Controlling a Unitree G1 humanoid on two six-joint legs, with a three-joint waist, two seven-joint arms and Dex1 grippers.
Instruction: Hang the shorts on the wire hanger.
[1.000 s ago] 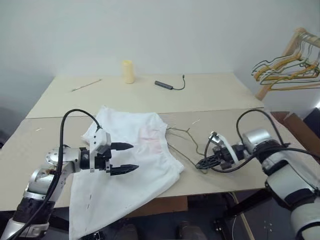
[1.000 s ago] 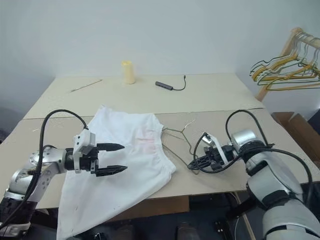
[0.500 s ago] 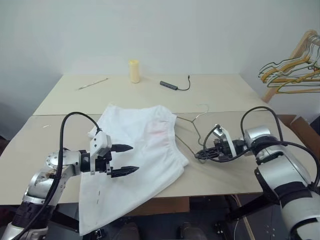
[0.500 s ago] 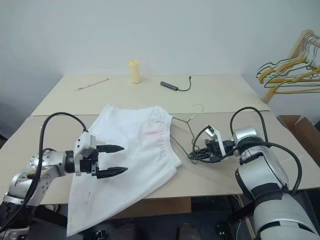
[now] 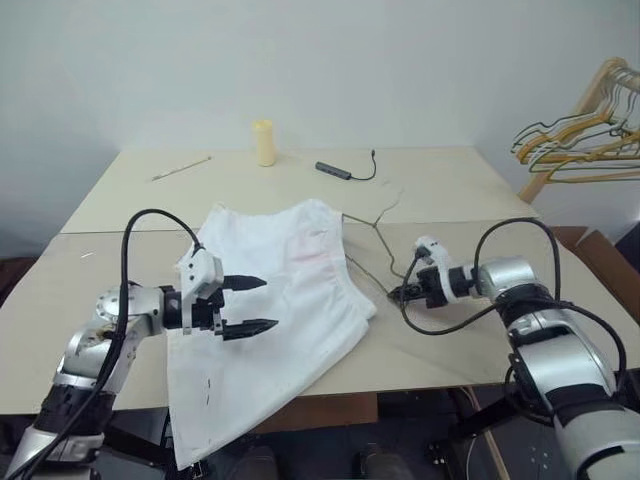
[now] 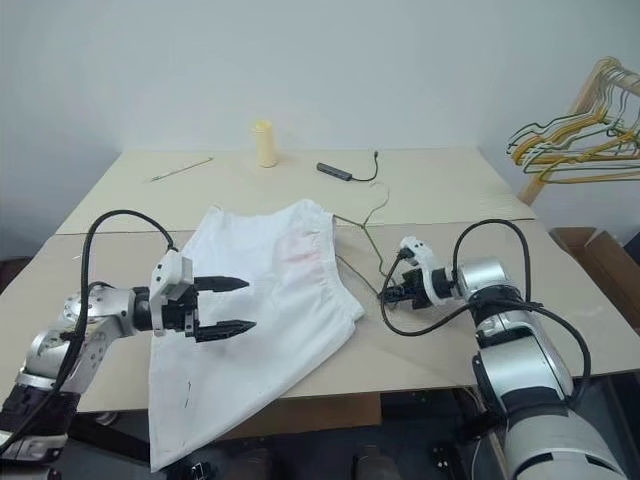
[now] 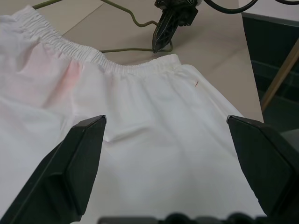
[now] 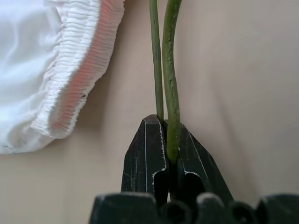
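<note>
shorts [image 5: 280, 290] flat | left end effector [image 5: 248, 305] wide | right end effector [image 8: 167, 154] pinches wire hanger [image 8: 169, 70]

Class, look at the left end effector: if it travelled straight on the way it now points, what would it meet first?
Probably the shorts: the open left end effector hovers above them, aimed slightly downward toward the waistband. Beyond lies the right end effector clamping the wire hanger; depth is uncertain.

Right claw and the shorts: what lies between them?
Bare tabletop separates the right claw, shut on the wire hanger, from the shorts in the right wrist view.
</note>
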